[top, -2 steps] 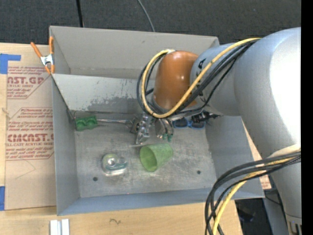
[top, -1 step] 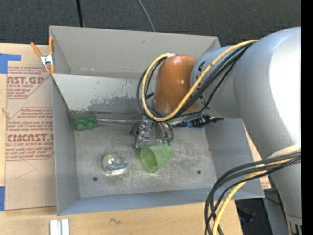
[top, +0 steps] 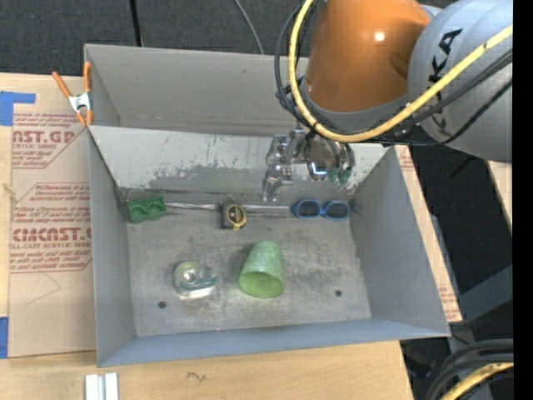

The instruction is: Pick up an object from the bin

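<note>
Blue spectacle-shaped piece point(top: 321, 209): at the back right of the bin point(top: 208, 82) floor, close to the rear wall, flat, directly below the gripper point(top: 304, 173) as seen from the camera. Cannot tell whether touching or apart from the gripper, and cannot tell whether the claw stands apart or together, since the metal parts under the orange wrist cover overlap. Judged progress: early stage, with the arm positioned over the back right corner and no pick made; all 5 loose items on the floor, none raised. Left to do, as a judgement: close on 1 item and lift it clear of the bin. Also present: small dark and yellow piece point(top: 234, 215) near the blue piece's left side, along the same rear line; green block point(top: 146, 210) at the back left, well apart; pale green cup point(top: 262, 269) on its side at centre front; clear rounded piece point(top: 193, 278) just beside the cup, to its left. Possible obstruction: sloped rear and right walls near the blue piece, leaving little room for the claw on that side. Nothing heaped on or against the blue piece.
</note>
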`<action>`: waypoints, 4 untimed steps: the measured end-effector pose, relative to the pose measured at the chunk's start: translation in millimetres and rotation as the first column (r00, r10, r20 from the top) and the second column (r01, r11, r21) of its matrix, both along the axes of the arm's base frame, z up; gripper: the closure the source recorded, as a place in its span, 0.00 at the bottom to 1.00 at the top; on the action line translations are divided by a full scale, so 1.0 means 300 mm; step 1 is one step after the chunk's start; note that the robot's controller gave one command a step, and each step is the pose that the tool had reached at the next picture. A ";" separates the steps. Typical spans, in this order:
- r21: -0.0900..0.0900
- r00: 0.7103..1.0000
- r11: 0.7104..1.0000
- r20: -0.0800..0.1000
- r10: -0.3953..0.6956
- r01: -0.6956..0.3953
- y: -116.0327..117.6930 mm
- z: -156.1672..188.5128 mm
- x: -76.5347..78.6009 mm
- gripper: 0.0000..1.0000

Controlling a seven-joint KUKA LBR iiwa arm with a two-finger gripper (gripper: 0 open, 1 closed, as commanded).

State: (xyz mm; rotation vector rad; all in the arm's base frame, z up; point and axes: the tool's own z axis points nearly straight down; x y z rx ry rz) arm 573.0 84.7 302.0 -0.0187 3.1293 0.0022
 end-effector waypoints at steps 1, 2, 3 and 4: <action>-0.001 0.985 0.985 -0.019 0.171 -0.171 -0.025 -0.401 -0.120 1.00; -0.002 0.980 0.980 0.000 0.197 -0.197 0.027 -0.027 -0.107 1.00; 0.000 0.992 0.992 -0.018 0.128 -0.128 0.065 -0.627 -0.068 1.00; 0.000 0.992 0.992 -0.011 0.128 -0.128 0.065 -0.611 -0.062 0.00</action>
